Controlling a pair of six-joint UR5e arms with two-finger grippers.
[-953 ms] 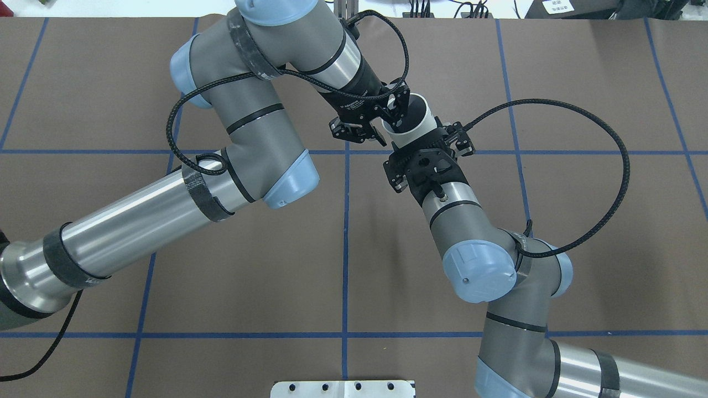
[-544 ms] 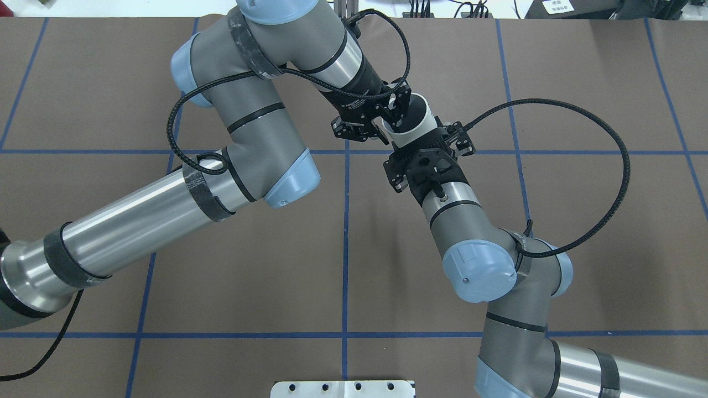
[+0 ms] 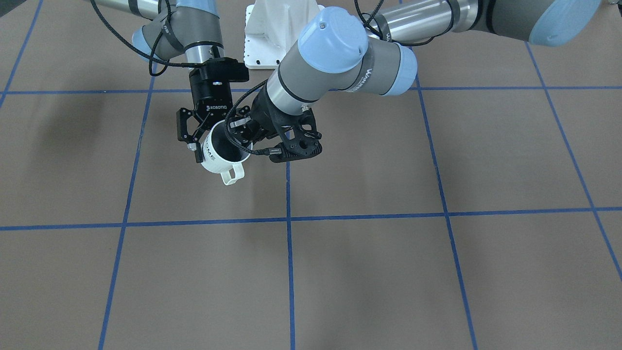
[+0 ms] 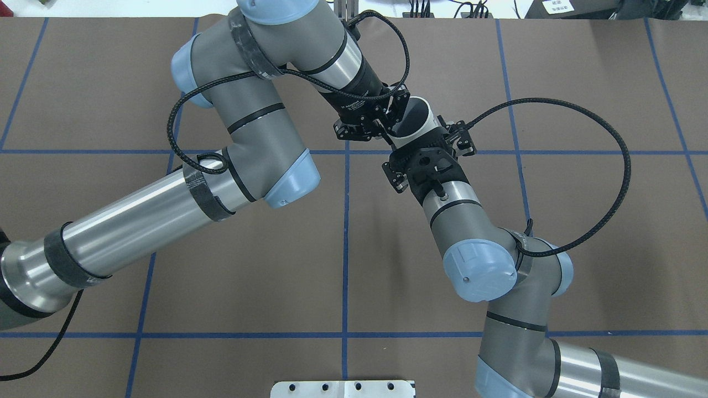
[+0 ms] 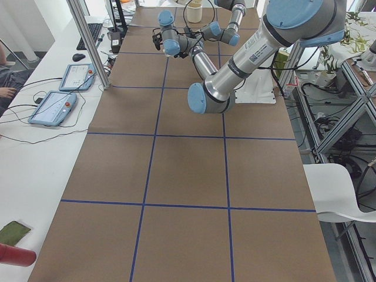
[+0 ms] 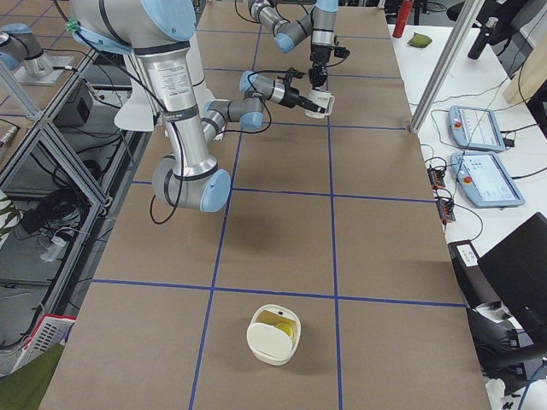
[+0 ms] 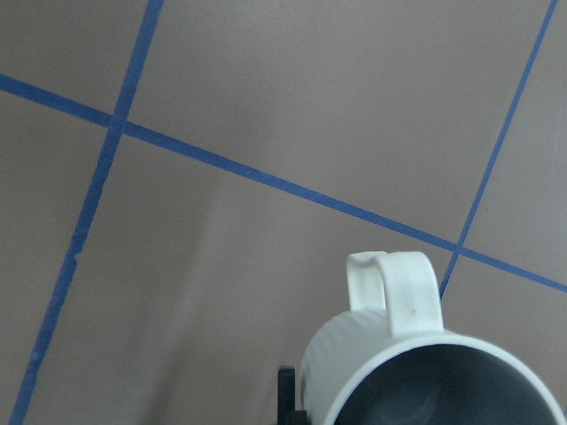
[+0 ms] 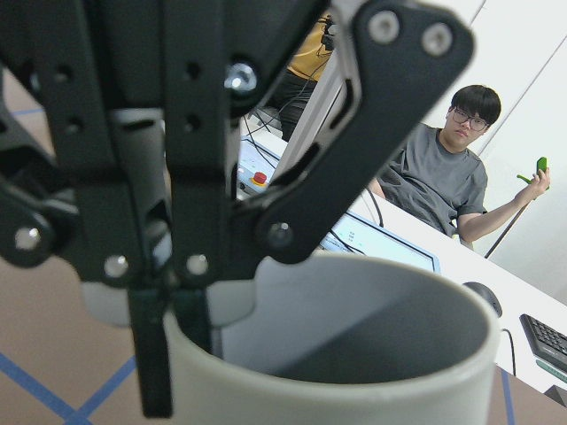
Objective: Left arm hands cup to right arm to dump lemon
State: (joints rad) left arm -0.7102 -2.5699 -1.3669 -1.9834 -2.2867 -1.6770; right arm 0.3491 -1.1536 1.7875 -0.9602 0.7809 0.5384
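Hanging clear of the brown table (image 3: pixel 388 272) between the two grippers, the cup (image 3: pixel 217 163) sits over the middle of the mat, appearing just beyond a blue tape line (image 4: pixel 553 152) in the overhead view; it is a small white mug with a dark grey inside, dark lettering (image 3: pixel 210 149) of which only "OME" shows on the wall, faint upright ribs on the outside in the left wrist view, and a squared loop handle (image 3: pixel 233 176); it stands close to upright, long axis near vertical with a slight lean, mouth up; the handle points away from the robot, toward the operators' side; the left gripper (image 4: pixel 388 122), at the end of the bulkier left arm (image 4: pixel 249 127), is pinched on the rim, one of its fingers (image 8: pixel 151 354) outside the wall and the other inside, as the right wrist view shows close up; the right gripper (image 3: pixel 218 149), lettered ROBOTIQ on the slimmer right arm (image 4: pixel 470 232), comes in from the robot's side with its jaws spread wide astride the cup's body; its one visible finger (image 3: pixel 197 154) lies against the wall, the other is hidden behind the left gripper, and I cannot tell whether the grip is firm; the cup's bottom is out of sight; in the right-side view a white tub (image 6: pixel 273 335) with something yellow in it stands on the near end of the table, well apart from the cup.
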